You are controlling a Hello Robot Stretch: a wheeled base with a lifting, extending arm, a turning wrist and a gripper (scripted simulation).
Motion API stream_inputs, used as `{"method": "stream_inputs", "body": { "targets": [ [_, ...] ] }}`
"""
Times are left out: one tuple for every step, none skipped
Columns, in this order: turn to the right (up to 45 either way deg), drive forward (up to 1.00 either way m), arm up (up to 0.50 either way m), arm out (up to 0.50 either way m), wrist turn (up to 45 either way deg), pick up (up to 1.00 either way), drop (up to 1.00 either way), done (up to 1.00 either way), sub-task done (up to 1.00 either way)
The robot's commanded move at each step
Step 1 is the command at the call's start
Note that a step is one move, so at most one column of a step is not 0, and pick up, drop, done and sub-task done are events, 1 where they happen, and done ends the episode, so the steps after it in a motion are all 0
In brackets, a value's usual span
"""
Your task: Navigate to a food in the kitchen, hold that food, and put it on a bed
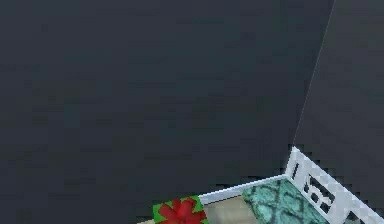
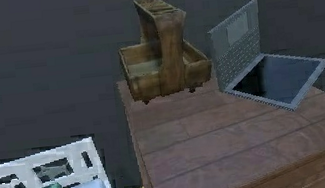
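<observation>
- box: green, red bow
- bed cover: teal, diamond pattern
- bed frame: white
- worktop: reddish-brown wood grain
- caddy: tan-brown wood
- laptop: grey, dark screen
- wall: dark grey

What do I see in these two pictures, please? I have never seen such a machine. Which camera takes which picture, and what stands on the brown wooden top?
The machine is a wheeled robot with one arm, working in a simulated house. Both pictures come from cameras mounted on the robot itself.

The first camera looks ahead and a little downward. It shows a dark grey wall. At the bottom there is a green gift box with a red bow. Beside it are a white openwork frame and a teal patterned cover, probably a bed.

The second camera looks out to the side where the arm reaches. It shows a brown wooden cabinet. On its top stand a wooden carrier box with a tall handle and an open grey laptop. At the lower left, the white frame and teal cover appear again.
</observation>
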Motion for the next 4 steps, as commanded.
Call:
{"method": "stream_inputs", "body": {
  "targets": [
    [0.0, 0.0, -0.32, 0.0, 0.0, 0.0, 0.0, 0.0, 0.0],
    [0.0, 0.0, 0.0, 0.0, 0.0, 0.0, 1.0, 0.0, 0.0],
    [0.0, 0.0, 0.1, 0.0, 0.0, 0.0, 0.0, 0.0, 0.0],
    [0.0, 0.0, 0.0, 0.0, 0.0, 0.0, 0.0, 1.0, 0.0]
  ]
}}
